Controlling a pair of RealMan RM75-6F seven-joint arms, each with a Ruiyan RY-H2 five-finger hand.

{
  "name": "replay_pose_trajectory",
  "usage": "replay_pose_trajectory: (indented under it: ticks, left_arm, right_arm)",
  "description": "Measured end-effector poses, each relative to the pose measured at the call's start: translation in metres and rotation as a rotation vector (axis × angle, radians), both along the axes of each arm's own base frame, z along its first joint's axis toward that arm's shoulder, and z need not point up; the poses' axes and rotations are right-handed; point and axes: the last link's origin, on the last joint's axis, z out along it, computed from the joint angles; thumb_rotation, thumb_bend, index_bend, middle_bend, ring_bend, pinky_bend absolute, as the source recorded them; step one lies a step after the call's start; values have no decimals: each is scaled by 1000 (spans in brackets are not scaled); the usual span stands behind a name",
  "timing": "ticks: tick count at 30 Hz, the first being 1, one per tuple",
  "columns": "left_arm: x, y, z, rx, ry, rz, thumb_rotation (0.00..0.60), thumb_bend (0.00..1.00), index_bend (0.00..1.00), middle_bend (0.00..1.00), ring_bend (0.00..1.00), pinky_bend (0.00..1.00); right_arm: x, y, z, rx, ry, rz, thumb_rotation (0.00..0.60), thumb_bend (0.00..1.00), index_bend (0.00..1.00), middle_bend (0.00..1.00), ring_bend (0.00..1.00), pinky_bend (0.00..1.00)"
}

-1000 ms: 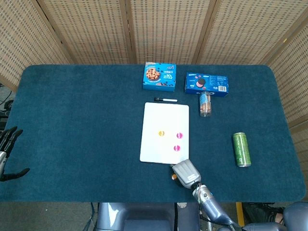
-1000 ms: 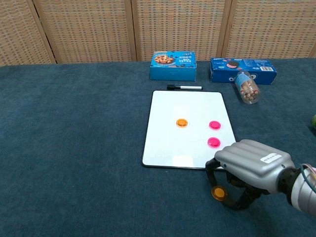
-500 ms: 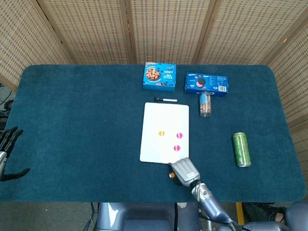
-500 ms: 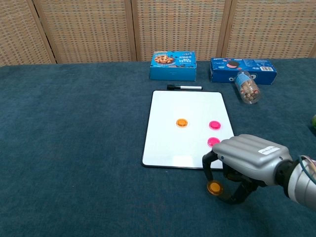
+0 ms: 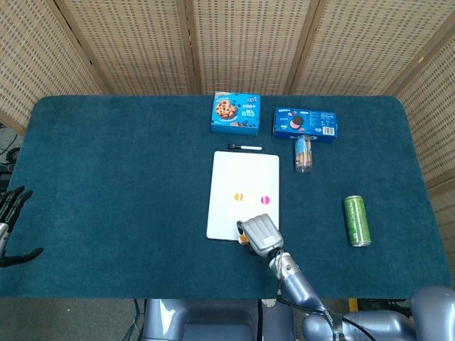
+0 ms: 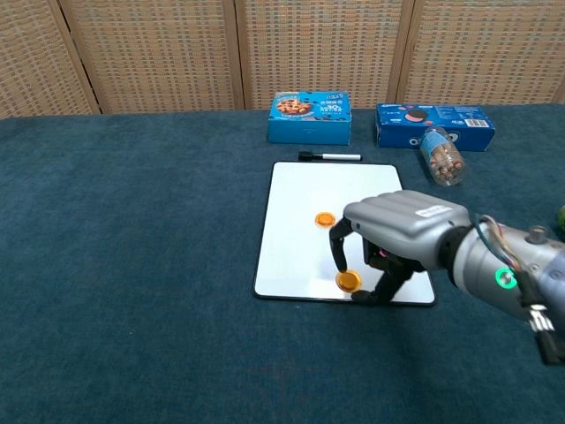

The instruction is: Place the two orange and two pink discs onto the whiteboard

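Progress shows first in the head view: the grey right hand [image 5: 260, 234] has travelled from the carpet below the white rectangular whiteboard [image 5: 242, 186] up over its lower edge, covering one pink disc; the other flat pink disc [image 5: 265, 200] and an orange disc on the board [image 5: 239, 197] stay put. In the chest view, that hand pinches the second orange disc [image 6: 349, 281] just above the board's near edge, and is still carrying it. Far left, the left hand [image 5: 10, 224] idles with fingers spread.
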Motion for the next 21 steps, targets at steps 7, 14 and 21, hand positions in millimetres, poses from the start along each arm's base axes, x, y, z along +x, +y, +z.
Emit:
replay_pose_trajectory:
  ticks: [7, 14, 21]
  left_arm:
    - [-2, 4, 2, 2, -11, 15, 600, 0, 0, 0, 0, 0]
    - [-4, 7, 4, -1, -18, 26, 600, 0, 0, 0, 0, 0]
    - [-7, 9, 6, -8, -28, 36, 600, 0, 0, 0, 0, 0]
  right_arm:
    - [28, -26, -13, -26, 43, -8, 600, 363, 525, 982, 1000, 1000]
    - [45, -45, -29, -52, 102, -17, 600, 363, 525, 982, 1000, 1000]
    - [44, -65, -39, -91, 182, -61, 600, 363, 525, 982, 1000, 1000]
